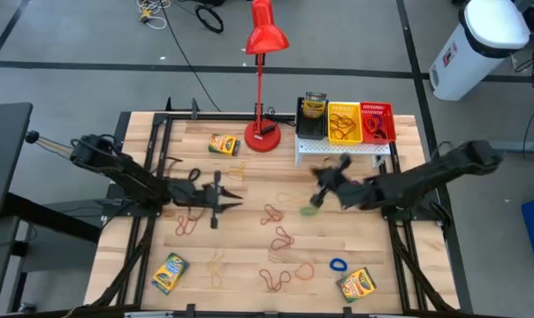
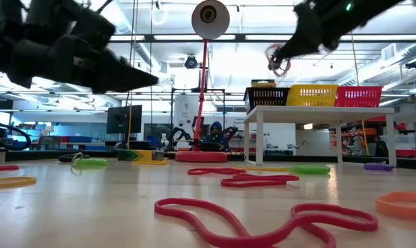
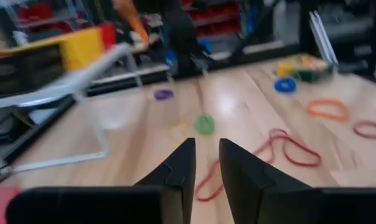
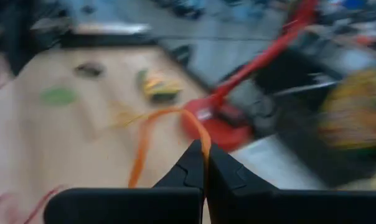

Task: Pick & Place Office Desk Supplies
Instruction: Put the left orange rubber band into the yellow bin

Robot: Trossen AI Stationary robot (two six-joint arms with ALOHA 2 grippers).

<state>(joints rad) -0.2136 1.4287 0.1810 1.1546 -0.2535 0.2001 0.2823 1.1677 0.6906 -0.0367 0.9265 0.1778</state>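
Observation:
My right gripper point(image 4: 205, 149) is shut on an orange rubber band point(image 4: 152, 127) and is up in the air in front of the white shelf point(image 1: 342, 147); it also shows in the low view point(image 2: 285, 54). The shelf carries a black bin point(image 1: 313, 122), a yellow bin point(image 1: 344, 124) and a red bin point(image 1: 377, 122). My left gripper point(image 3: 206, 158) stands a little open over the table's left half point(image 1: 237, 202), with nothing between its fingers. Loose rubber bands point(image 1: 281, 237) and crayon boxes point(image 1: 224, 144) point(image 1: 170, 272) point(image 1: 357, 284) lie flat on the table. My right gripper pinches the orange rubber band between its two shut fingertips, on one stretch of the loop point(image 4: 203, 138). The rest of the loop reaches out ahead of the fingers and droops slack. In the low view the band point(image 2: 277, 62) hangs at the fingertips, lifted well clear of the table.
A tall red desk lamp stands on its round base point(image 1: 262, 139) at the table's far middle, next to the shelf. A green band point(image 1: 311, 211) lies on the wood near my right gripper; a blue one point(image 1: 338, 264) and an orange one point(image 1: 302, 270) lie nearer the front edge.

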